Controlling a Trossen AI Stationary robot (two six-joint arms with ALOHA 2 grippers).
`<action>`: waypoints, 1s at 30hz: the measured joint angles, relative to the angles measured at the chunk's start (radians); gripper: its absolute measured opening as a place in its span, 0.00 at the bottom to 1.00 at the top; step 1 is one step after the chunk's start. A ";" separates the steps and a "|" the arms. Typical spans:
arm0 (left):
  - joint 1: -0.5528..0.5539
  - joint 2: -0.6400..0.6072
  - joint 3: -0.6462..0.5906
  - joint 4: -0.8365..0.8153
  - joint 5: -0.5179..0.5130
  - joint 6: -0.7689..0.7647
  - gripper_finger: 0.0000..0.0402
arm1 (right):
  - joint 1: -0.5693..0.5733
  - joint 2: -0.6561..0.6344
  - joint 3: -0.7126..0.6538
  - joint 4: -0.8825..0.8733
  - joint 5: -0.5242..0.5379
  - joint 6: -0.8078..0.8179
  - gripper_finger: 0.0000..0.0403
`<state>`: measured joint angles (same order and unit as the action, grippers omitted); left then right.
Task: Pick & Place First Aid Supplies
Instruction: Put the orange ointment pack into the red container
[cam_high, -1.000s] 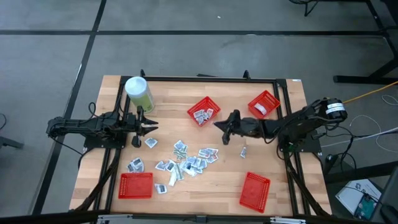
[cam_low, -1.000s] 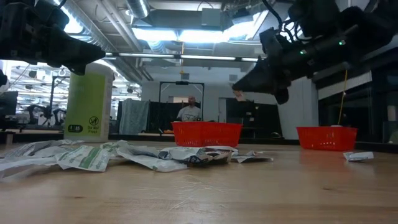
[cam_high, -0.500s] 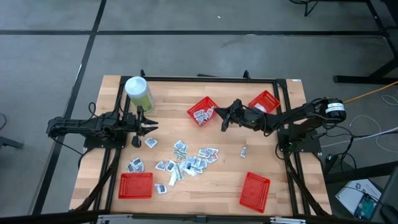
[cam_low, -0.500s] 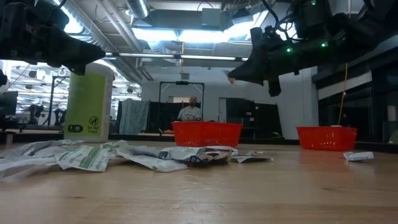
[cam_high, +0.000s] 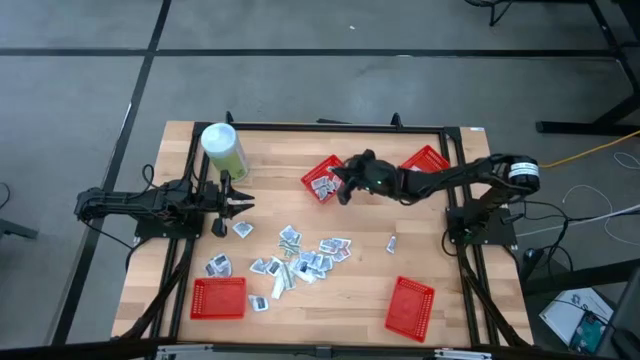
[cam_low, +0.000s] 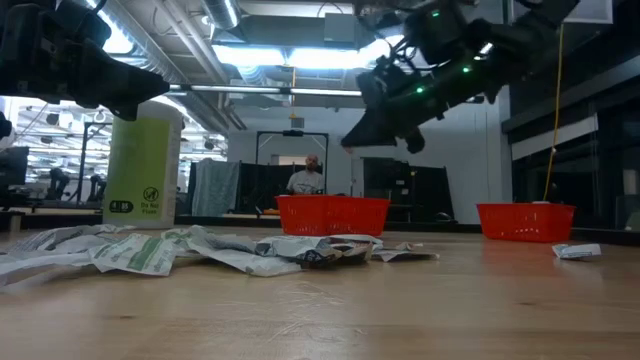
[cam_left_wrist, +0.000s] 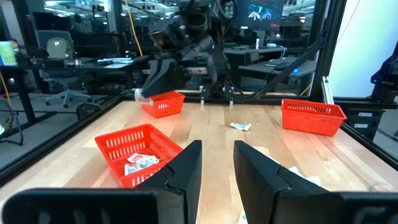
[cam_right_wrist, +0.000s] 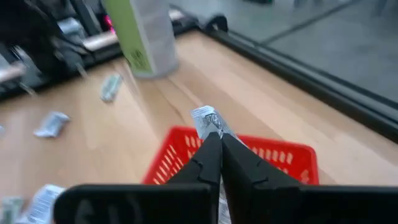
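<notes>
My right gripper (cam_right_wrist: 219, 144) is pinched tight on 1 small packet (cam_right_wrist: 208, 118), hovering above the far red basket (cam_high: 326, 178). I should centre over its packets, lower, then release. My left gripper (cam_high: 238, 205) waits slightly parted at the counter's (cam_high: 360, 280) left.

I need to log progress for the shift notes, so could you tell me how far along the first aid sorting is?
Early days. Done: a few packets lie in the centre red basket, and something white sits in the basket to its right. In hand: the right gripper holds a packet above the centre basket. Left: the loose packets mid-table; the left gripper waits open.
</notes>
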<state>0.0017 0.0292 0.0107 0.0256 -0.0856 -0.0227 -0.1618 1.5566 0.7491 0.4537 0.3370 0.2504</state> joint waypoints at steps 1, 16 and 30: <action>0.000 0.000 0.000 0.000 0.000 0.000 0.22 | -0.004 0.005 0.015 -0.034 0.000 0.000 0.04; 0.000 0.000 0.000 0.000 0.000 0.000 0.22 | -0.030 0.009 0.032 -0.087 -0.049 0.001 0.09; 0.000 0.000 0.000 0.000 0.000 0.000 0.22 | -0.028 0.009 0.031 -0.093 -0.216 0.042 0.09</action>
<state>0.0017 0.0288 0.0105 0.0254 -0.0856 -0.0227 -0.1902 1.5654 0.7799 0.3609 0.1210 0.2924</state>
